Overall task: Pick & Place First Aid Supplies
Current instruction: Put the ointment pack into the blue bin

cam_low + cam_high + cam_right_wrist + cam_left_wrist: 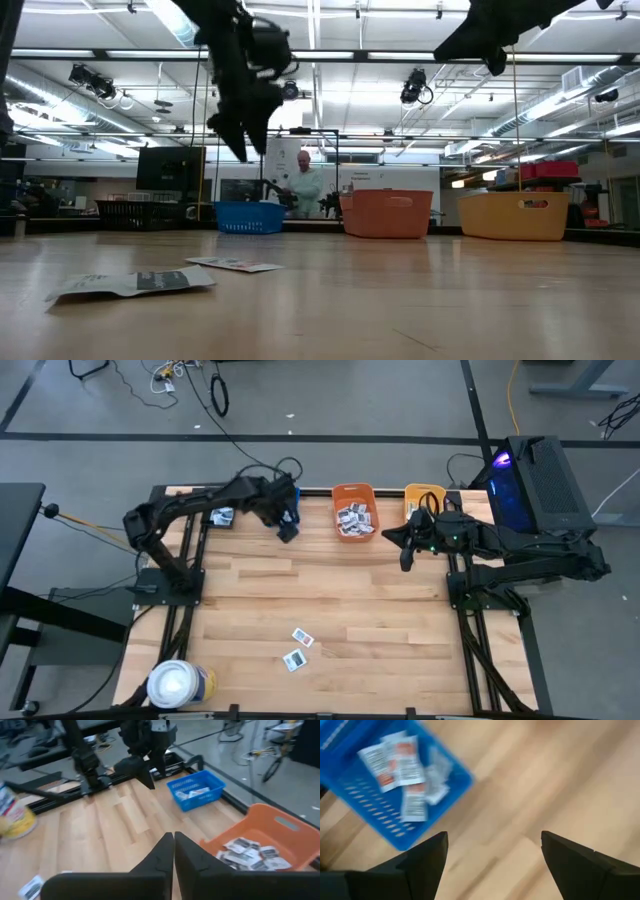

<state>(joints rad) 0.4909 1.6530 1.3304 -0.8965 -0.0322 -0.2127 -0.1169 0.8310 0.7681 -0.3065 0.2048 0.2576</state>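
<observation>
High view: blue bin [289,499] behind left gripper [287,530].

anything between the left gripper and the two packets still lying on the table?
Nothing visible. The open left gripper hangs above the table beside the blue plastic bin; bare wooden tabletop lies between it and the two small white flat packets. The large white-lidded tub sits off to the side.

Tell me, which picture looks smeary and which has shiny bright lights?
Left wrist view: the blue bin and its packets are smeared by motion blur. Low view: ceiling strip lights glare bright, leaving both arms as dark silhouettes. High view: evenly lit, only soft shadows.
</observation>
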